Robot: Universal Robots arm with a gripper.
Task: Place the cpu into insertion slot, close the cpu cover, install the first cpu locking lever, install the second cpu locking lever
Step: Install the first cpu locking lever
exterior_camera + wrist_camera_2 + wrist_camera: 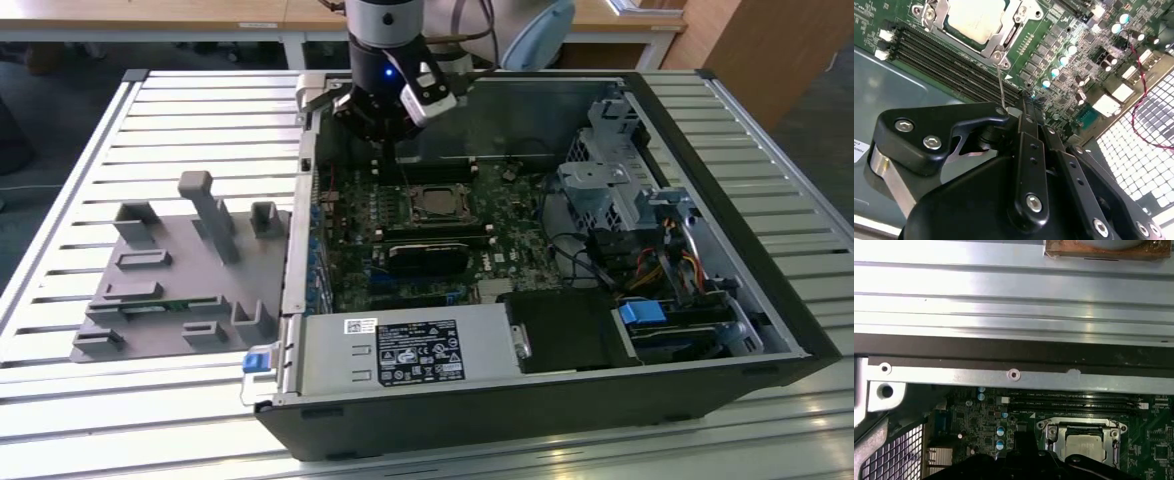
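Note:
The cpu [435,204] lies in the insertion slot [415,190] on the green board, its silver top showing in both wrist views [975,17] [1083,443]. The cpu cover [1000,41] [1055,436] is a silvery frame lying flat around it. One thin wire locking lever [1000,82] stands up from a socket corner. Its top end reaches the side of my gripper [1024,102], whose fingers are shut together; whether they pinch the wire is hidden. In the exterior view my gripper [387,150] hangs just behind the socket, towards the view's left.
The open computer case [721,150] stands on a slatted table. Inside are black memory slots [949,62], a power supply [400,350], a drive cage [601,185] and cables [654,265]. A grey fixture with posts [174,270] is on the exterior view's left.

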